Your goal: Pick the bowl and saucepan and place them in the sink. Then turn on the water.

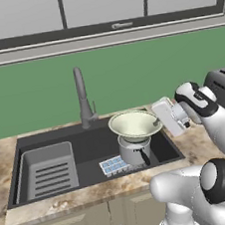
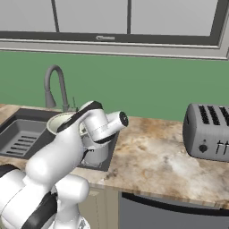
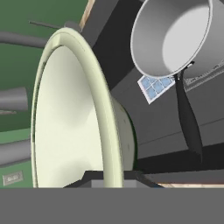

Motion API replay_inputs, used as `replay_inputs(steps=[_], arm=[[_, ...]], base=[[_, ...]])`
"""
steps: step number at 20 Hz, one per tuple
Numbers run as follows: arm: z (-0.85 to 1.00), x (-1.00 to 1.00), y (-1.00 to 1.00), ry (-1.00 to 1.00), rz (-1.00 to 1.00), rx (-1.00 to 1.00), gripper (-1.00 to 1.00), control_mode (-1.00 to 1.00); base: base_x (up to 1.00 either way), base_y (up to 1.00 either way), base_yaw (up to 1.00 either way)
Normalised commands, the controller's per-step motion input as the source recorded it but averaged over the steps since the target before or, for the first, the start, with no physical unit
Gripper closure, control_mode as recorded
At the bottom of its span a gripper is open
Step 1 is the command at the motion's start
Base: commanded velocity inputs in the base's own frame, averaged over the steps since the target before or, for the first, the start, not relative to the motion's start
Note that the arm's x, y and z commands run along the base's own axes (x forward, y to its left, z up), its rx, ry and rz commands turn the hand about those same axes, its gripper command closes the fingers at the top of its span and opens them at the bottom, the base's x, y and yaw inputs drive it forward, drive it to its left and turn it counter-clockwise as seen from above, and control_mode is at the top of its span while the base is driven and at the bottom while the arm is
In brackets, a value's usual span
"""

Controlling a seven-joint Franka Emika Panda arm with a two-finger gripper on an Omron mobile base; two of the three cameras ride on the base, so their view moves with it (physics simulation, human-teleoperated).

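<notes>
Claw [image 1: 159, 122] clamped shut on rim of wide, shallow, glossy pale greenish-white bowl [image 1: 134, 123], jaws pinching the rim edge at bottom of hand view. Bowl [image 3: 74, 109] held up over right part of large dark grey recessed sink [image 1: 84, 151], just beside claw on faucet side, roughly level in left base view. Directly under bowl, below claw: small cylindrical silver-grey metal saucepan [image 1: 134, 150] with short dark handle, upright on sink floor. Cannot tell if bowl base touches saucepan rim; in left base view looks very close or resting. Small blue-and-white gridded square [image 1: 114, 165] flat on sink floor beside saucepan, below claw and further out. Lighter grey ribbed tray insert [image 1: 48, 170] well apart from claw at far end of basin. Tall dark grey curved faucet [image 1: 82, 98] beyond bowl from claw; no blue stream from it.

Step in hand, judged: saucepan already in sink, bowl placement under way, water not yet on.

Next move calls for: lowering bowl to settle in basin, either on saucepan or shifted aside to bare floor, then opening jaws and backing clear without dragging rim. After that, reach past bowl to faucet handle. Risk: bowl tipping off saucepan rim on release.
</notes>
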Motion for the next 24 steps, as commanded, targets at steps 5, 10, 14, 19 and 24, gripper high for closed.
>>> replay_inputs(steps=[5,10,14,19,24], arm=[[-0.24,0.22,0.0,0.0,0.0,0.02,1.0,-1.0],[-0.22,0.2,-0.1,0.0,0.0,0.0,1.0,-1.0],[-0.15,0.22,-0.17,0.0,0.0,0.0,1.0,-1.0],[-0.14,0.3,-0.06,0.0,-0.01,0.0,1.0,-1.0],[-0.2,0.31,-0.01,0.0,-0.01,0.0,1.0,-1.0]], base=[[0.0,0.0,0.0],[0.0,0.0,0.0],[0.0,0.0,0.0],[0.0,0.0,0.0],[0.0,0.0,0.0]])
